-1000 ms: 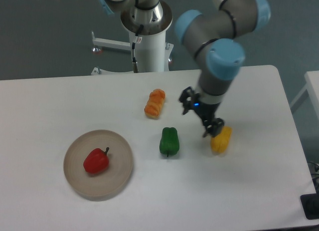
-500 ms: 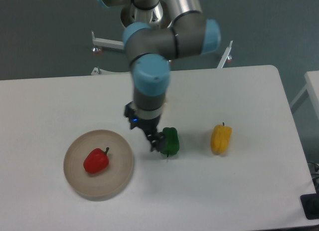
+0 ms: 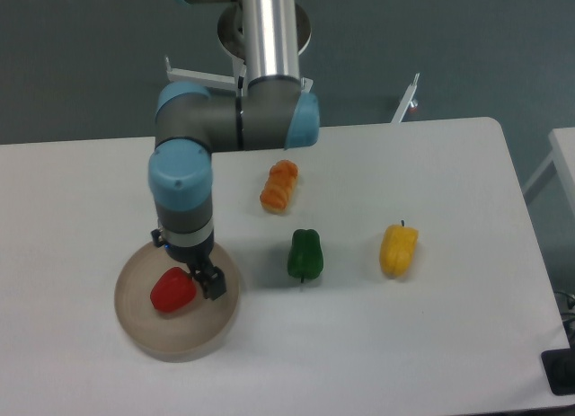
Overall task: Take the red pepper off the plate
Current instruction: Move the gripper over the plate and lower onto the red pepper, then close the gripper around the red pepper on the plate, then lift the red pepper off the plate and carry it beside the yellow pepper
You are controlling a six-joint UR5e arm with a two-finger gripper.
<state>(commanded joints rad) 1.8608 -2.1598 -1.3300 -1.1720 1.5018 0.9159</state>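
Note:
The red pepper [image 3: 170, 293] lies near the middle of the round beige plate [image 3: 184, 335], which sits near the table's front left. My gripper [image 3: 190, 268] hangs over the plate, just above the pepper's upper right side where its stem is. The jaws stand open with nothing held. One dark finger [image 3: 214, 286] points down beside the pepper's right flank; the other is mostly hidden under the wrist at the plate's back rim.
A green pepper [image 3: 305, 253] and a yellow pepper [image 3: 398, 249] lie to the right of the plate. An orange ridged piece [image 3: 279, 185] lies further back. The arm's base column [image 3: 269, 34] rises behind the table's far edge.
The arm has swung left, from beside the yellow pepper, past the green pepper, to over the plate and the red pepper. No object has moved.

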